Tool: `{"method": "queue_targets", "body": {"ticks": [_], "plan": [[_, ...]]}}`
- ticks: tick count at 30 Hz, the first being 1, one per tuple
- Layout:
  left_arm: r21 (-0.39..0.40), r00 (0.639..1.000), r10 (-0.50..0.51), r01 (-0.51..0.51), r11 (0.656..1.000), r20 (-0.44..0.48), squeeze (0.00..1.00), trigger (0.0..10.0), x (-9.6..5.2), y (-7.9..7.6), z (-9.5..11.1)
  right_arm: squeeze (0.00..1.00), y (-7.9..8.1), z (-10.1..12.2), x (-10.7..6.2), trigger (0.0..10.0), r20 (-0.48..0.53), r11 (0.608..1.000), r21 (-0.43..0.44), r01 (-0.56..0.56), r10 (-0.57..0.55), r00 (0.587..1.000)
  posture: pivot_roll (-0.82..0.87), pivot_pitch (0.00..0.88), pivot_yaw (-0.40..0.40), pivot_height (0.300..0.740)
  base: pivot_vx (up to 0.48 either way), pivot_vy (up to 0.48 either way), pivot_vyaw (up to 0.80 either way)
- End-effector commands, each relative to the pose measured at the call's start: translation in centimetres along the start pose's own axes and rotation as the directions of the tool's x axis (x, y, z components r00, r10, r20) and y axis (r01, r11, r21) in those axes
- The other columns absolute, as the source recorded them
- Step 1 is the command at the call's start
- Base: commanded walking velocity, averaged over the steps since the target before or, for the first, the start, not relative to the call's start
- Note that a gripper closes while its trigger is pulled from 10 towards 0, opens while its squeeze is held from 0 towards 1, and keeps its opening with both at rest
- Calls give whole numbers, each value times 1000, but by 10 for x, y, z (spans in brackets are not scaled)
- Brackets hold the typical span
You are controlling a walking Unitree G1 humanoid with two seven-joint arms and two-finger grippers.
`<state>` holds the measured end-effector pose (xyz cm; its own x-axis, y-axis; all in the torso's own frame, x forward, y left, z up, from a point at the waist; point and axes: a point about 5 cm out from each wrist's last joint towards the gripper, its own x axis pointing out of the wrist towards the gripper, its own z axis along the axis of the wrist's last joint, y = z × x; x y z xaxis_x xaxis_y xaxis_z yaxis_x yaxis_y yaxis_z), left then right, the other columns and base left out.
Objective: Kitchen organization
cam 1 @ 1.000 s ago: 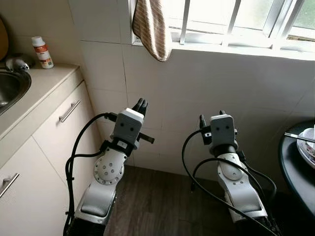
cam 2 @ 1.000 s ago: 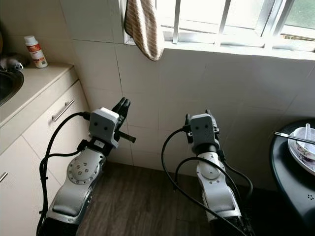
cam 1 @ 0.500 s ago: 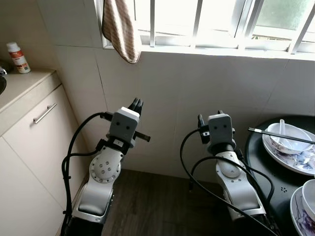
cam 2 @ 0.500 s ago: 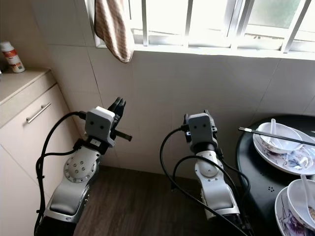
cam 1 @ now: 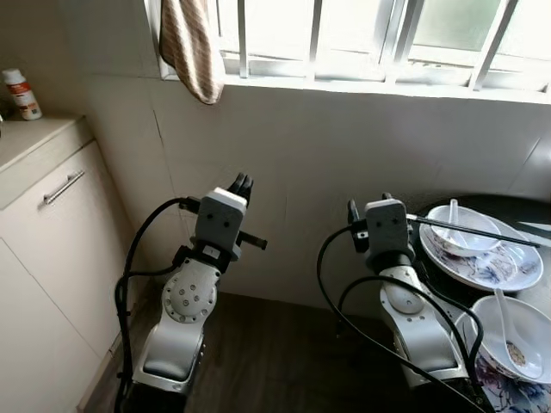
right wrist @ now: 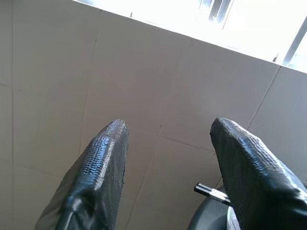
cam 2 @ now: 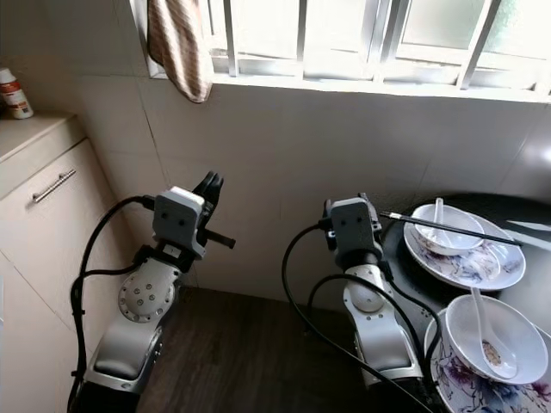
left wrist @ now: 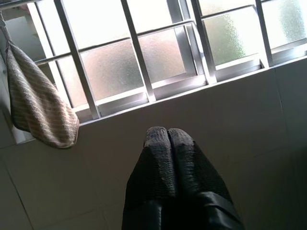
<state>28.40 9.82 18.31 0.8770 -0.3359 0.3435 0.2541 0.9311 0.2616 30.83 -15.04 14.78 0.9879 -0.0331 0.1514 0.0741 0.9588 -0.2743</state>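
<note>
Left claw [left wrist: 168,143] raised toward tiled wall, fingers pressed together, empty. Right claw [right wrist: 168,158] fingers spread, empty, near black worktop [cam 2: 525,215] edge. Patterned plate [cam 2: 465,262] with bowl [cam 2: 446,227], chopstick [cam 2: 439,226] across it.

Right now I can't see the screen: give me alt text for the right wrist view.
The right tool, its two black fingers spread open and holding nothing, faces a pale tiled wall. A dark table edge with a chopstick tip peeks between them.

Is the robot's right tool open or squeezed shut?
Open. In the right wrist view the right tool has its two black fingers spread wide, with bare wall tile showing between them and nothing held.
</note>
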Motion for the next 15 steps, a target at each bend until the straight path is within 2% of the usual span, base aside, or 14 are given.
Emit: {"method": "queue_targets", "body": {"ticks": [1, 5, 8, 12, 15], "plan": [[1, 1000, 12, -12, 1000, -14, 0, 10000, 0, 5, -1, 0, 5, 5, 2, 10000, 13, 1000, -1, -8, 9, 1000, 89, 0, -18, 740, 0, 0, 0], [-12, 1000, 19, -19, 1000, -16, 0, 10000, 1, 6, -2, 0, 3, 5, 3, 10000, 12, 1000, 2, -2, 2, 1000, 88, 0, -18, 740, 0, 0, 0], [-5, 1000, 15, -15, 1000, -18, 0, 10000, 0, 6, -2, 0, -1, 2, 3, 10000, -22, 998, 46, 34, -33, 999, 88, 0, -19, 740, 0, 0, 0], [-5, 1000, 13, -13, 1000, -20, 0, 10000, 0, 5, -3, 0, -10, -6, 3, 10000, -80, 995, 15, 96, -94, 992, 87, 0, -19, 740, 0, 0, -622], [-2, 1000, 9, -9, 1000, -23, 0, 10000, 0, 5, -4, 0, -27, -17, 3, 10000, -154, 980, -49, 191, -196, 968, 84, 0, -17, 740, 0, 0, -800]]}}
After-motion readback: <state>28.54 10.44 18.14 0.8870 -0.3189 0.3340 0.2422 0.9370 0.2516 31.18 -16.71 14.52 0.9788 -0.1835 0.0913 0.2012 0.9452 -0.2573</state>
